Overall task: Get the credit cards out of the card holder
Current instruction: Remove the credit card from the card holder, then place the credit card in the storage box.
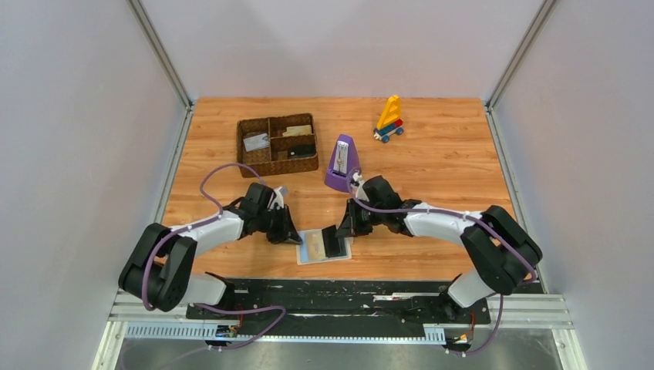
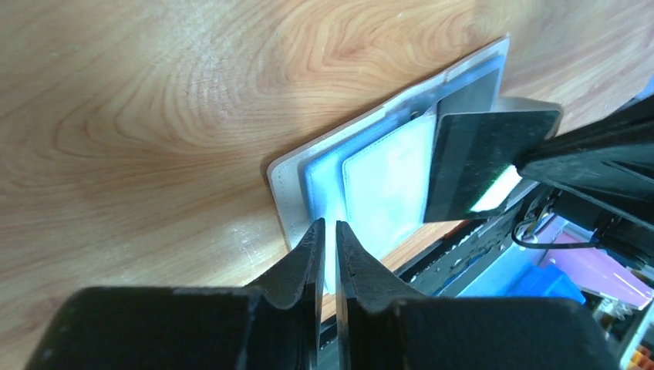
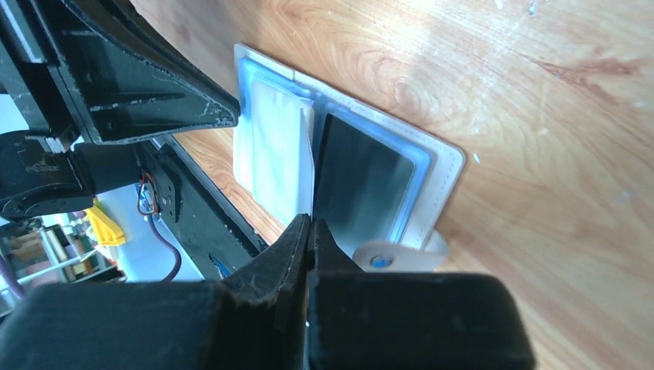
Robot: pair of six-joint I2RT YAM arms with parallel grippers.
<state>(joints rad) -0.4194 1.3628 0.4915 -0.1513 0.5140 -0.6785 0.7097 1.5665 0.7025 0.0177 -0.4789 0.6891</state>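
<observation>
The light-blue card holder [image 1: 307,259] lies open on the wood near the table's front edge. A pale card [image 2: 385,185] sits in its left half, and a dark panel [image 3: 362,181] fills the right half. My right gripper [image 1: 345,225] is shut on the end of a black credit card [image 2: 486,158], which is tilted up over the holder's right half. My left gripper [image 2: 329,227] has its tips at the holder's left edge [image 2: 289,193]. Its jaws stand a thin slit apart with nothing between them. In the right wrist view its fingertip [image 3: 224,116] rests at the holder's corner.
A brown woven tray [image 1: 276,145] holding cards stands at the back left. A purple metronome [image 1: 342,163] is just behind my right wrist. A wheeled toy vehicle of coloured blocks [image 1: 389,119] sits at the back. The black mounting rail [image 1: 339,297] runs right below the holder.
</observation>
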